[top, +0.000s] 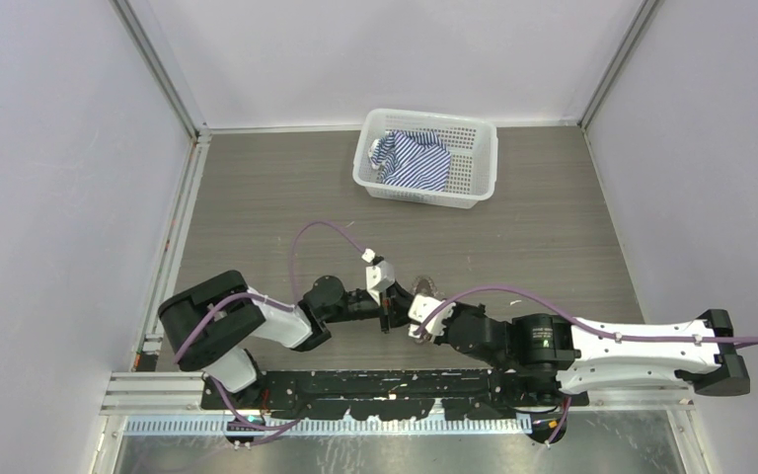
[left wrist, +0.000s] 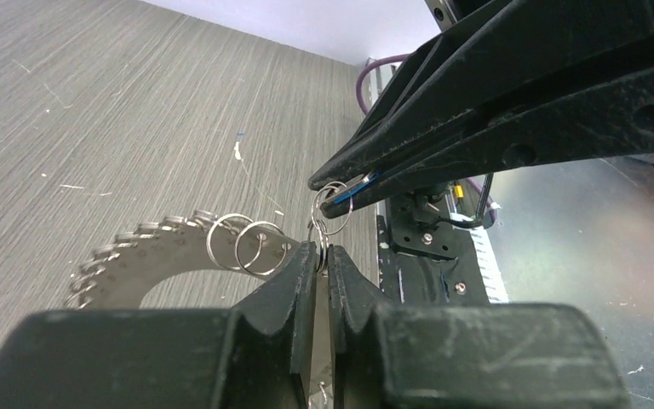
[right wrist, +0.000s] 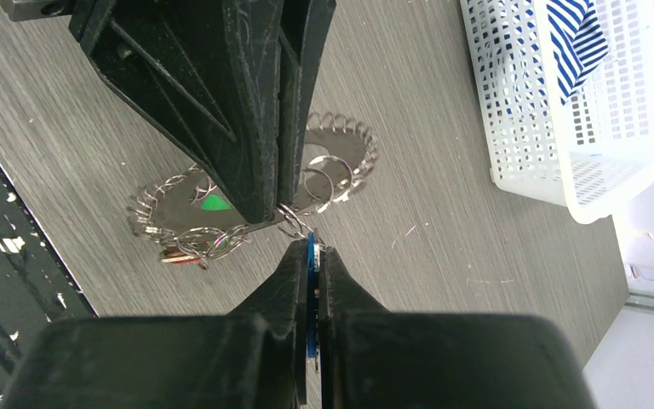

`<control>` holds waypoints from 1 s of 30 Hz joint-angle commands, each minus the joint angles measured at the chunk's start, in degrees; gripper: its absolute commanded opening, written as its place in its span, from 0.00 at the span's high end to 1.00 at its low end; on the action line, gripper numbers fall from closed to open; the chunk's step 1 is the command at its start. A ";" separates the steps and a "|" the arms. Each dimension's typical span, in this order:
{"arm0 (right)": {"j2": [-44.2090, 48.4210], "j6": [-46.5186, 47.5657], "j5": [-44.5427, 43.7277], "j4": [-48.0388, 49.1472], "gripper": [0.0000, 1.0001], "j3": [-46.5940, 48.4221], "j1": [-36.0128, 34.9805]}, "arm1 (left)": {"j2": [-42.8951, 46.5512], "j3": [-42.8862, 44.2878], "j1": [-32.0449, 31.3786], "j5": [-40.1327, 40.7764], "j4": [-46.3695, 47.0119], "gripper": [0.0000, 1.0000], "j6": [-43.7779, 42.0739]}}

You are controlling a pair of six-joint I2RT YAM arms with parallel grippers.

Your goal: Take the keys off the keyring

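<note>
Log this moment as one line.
left gripper: slightly open at keyring's small rings | right gripper: shut on blue key | link: small split rings span between the tips | status: key not yet off

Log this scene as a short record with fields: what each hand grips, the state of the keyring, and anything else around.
left hand: slightly open at the keyring's small rings
right hand: shut on the blue key
keyring state: toothed hoop low over the table, small rings threaded on it
blue key link: joined to the keyring by small rings
elsewhere: white basket holding a striped cloth, far side
</note>
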State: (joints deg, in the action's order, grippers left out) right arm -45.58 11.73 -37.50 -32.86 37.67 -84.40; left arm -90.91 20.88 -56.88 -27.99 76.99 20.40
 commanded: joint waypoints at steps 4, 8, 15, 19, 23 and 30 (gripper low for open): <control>-0.77 1.02 0.94 3.95 0.99 3.01 -0.17 | 4.95 0.89 0.02 1.95 -6.68 0.87 -3.98; -0.67 0.84 0.98 3.23 0.99 3.61 -0.23 | 5.38 1.51 0.02 1.75 -7.73 0.79 -4.06; -0.49 0.58 0.86 2.23 0.99 4.23 -0.24 | 4.59 2.06 -0.07 1.27 -6.73 0.75 -3.97; -0.60 0.56 0.86 1.93 0.99 4.46 -0.19 | 4.73 2.19 -0.26 1.10 -5.59 0.70 -4.30; -0.73 0.56 0.98 1.88 0.99 4.60 -0.21 | 4.91 1.93 -0.76 1.43 -4.03 0.66 -5.70; -1.26 -0.19 1.32 1.12 0.99 5.34 -0.20 | 5.00 1.79 -2.15 3.01 -3.51 0.65 -7.93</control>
State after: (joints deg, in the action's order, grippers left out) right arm -46.57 12.19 -35.86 -32.97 39.64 -84.40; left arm -87.07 21.43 -58.13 -26.55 69.84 15.31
